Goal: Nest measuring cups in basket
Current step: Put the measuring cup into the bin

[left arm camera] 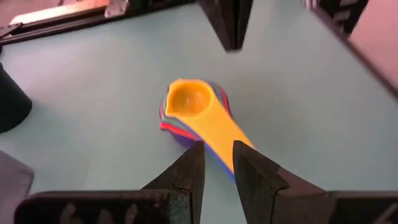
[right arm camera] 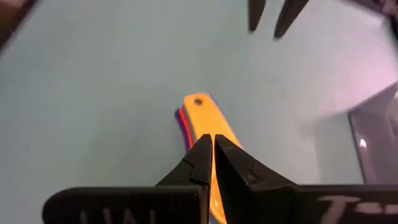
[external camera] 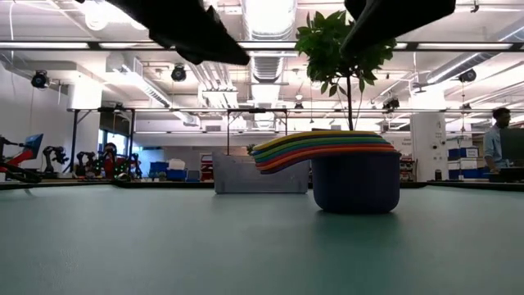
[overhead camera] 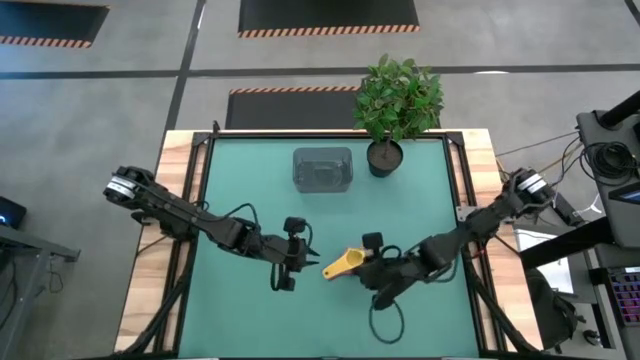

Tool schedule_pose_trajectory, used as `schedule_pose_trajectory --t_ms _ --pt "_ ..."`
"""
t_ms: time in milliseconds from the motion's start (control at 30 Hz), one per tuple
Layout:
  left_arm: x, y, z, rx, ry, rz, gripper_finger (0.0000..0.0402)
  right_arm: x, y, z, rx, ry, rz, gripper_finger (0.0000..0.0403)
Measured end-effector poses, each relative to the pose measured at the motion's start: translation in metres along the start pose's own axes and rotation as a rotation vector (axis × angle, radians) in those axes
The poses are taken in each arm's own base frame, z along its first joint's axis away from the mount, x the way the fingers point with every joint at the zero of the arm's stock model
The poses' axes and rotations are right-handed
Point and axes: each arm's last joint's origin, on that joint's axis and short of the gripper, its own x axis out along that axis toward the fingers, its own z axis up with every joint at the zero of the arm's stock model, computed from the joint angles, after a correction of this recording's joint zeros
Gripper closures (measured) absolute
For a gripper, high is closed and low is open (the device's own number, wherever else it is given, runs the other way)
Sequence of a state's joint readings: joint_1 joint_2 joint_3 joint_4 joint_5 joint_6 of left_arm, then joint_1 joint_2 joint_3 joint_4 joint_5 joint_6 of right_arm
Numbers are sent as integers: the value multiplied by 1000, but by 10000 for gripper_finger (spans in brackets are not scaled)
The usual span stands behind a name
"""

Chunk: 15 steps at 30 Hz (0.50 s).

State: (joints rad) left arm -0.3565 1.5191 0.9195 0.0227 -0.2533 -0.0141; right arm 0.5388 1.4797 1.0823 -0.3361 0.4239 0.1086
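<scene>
Cups (overhead camera: 345, 263) sit nested on table, outside basket (overhead camera: 322, 169).

Stack, arms and basket only partly legible.

In the high view the measuring cups (overhead camera: 343, 263) show only the orange top scoop; the colours beneath are hidden, and the bowl end is partly covered by the right gripper (overhead camera: 364, 262). From the low view both arms are cut off by the upper edge, and the basket (external camera: 260, 174) is partly masked by the stack in front. The left wrist view crops the left gripper (left arm camera: 217, 163) at the bottom edge. In the right wrist view the handle's near end disappears behind the pressed-together fingers.
</scene>
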Motion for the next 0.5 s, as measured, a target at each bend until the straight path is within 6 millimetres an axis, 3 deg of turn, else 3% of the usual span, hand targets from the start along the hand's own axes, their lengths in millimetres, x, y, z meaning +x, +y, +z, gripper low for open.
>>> schedule_pose_trajectory --t_ms 300,500 --pt "0 0 5 -129 -55 -6 332 -29 -18 -25 -28 -267 -47 394" --pt "0 0 11 -169 -107 -19 282 -51 -28 -29 -46 -372 -60 394"
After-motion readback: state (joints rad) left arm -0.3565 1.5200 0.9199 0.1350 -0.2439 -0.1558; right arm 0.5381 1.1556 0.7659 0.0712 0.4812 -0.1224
